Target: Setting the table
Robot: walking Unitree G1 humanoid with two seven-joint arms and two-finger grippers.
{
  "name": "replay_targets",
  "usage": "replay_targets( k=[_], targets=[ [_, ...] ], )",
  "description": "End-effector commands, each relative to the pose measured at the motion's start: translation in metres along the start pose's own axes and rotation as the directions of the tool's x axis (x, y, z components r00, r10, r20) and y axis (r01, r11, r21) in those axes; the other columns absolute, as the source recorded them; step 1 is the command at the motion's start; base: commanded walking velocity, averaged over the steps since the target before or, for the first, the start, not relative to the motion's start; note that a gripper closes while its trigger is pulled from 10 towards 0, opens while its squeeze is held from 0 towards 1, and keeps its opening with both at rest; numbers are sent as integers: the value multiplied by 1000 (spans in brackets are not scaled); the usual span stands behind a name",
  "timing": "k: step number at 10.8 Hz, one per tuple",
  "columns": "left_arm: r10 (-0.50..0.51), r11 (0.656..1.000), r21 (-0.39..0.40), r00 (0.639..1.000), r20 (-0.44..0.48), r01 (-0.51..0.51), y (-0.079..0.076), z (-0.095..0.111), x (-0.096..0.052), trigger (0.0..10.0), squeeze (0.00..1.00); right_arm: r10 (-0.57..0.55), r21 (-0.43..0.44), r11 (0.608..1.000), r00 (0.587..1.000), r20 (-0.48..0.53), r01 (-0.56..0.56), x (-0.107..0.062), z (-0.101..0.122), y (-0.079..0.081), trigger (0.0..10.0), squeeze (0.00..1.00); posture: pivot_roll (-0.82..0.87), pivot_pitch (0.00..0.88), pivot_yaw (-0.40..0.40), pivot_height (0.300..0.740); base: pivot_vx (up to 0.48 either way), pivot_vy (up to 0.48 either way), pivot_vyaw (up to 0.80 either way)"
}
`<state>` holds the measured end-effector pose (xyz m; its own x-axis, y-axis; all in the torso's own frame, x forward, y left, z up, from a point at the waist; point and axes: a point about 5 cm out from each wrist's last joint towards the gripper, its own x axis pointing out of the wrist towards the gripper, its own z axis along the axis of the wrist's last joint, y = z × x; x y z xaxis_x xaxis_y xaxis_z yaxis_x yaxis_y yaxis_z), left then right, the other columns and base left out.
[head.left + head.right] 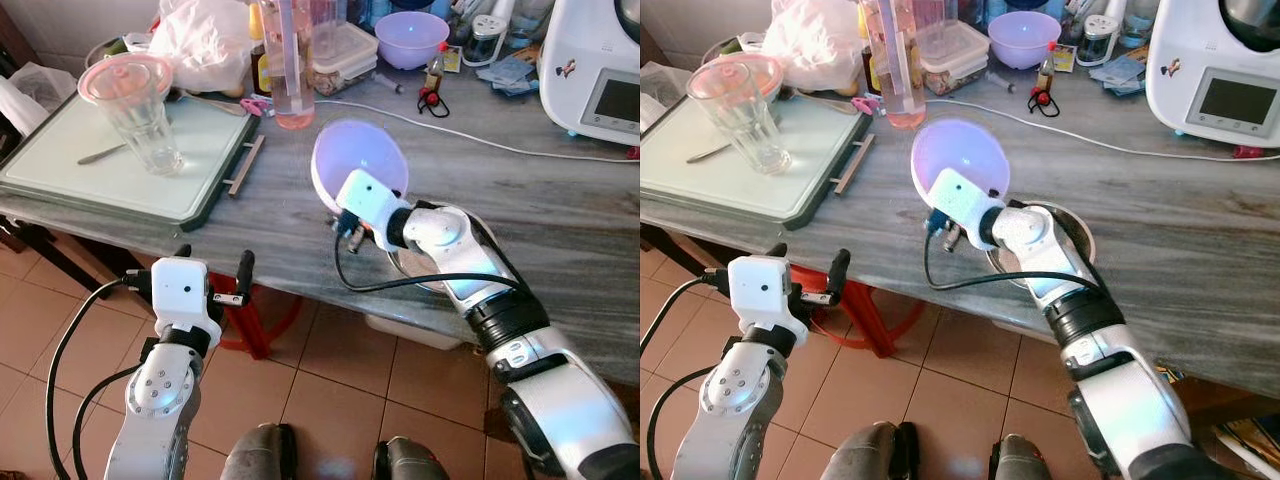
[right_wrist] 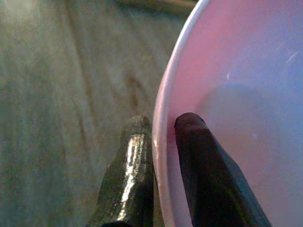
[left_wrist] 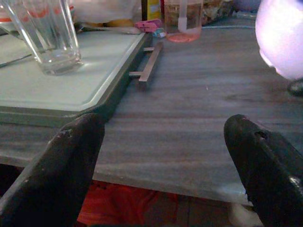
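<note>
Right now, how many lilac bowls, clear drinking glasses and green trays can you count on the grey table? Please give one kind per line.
Round lilac plastic bowls: 2, one pinched at its rim by the right pincer, one at the back.
Clear ribbed drinking glasses: 1, upright on the tray.
Flat pale green trays: 1.
Total: 4.

The grey table (image 1: 560, 215) carries a green tray (image 1: 60, 195), what looks like a white appliance (image 1: 595, 70), and clutter.
</note>
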<state>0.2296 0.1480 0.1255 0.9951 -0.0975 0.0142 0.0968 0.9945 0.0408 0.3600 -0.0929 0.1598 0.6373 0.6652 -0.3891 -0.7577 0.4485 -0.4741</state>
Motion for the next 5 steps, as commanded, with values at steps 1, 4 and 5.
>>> replay_targets(
  k=[1, 4, 5],
  targets=[
    [-5, 1000, 3, 1000, 3, 5, 0, 1, 0, 10000, 0, 17, -28, 999, 1000, -2, -17, -2, 5, -1, 10000, 557, 48, 165, 77, 740, 0, 0, 0],
    [-14, 1000, 1, 1000, 5, 14, -2, 1, 3, 10000, 0, 84, -55, 995, 996, -33, -86, -12, 6, -1, 10000, 1000, 40, 155, 81, 740, 0, 0, 0],
    [-23, 1000, 1, 1000, 0, 23, -3, -1, 3, 10000, 0, 116, -68, 991, 992, -39, -118, -17, 9, -2, 10000, 1000, 34, 150, 79, 740, 0, 0, 0]
  ],
)
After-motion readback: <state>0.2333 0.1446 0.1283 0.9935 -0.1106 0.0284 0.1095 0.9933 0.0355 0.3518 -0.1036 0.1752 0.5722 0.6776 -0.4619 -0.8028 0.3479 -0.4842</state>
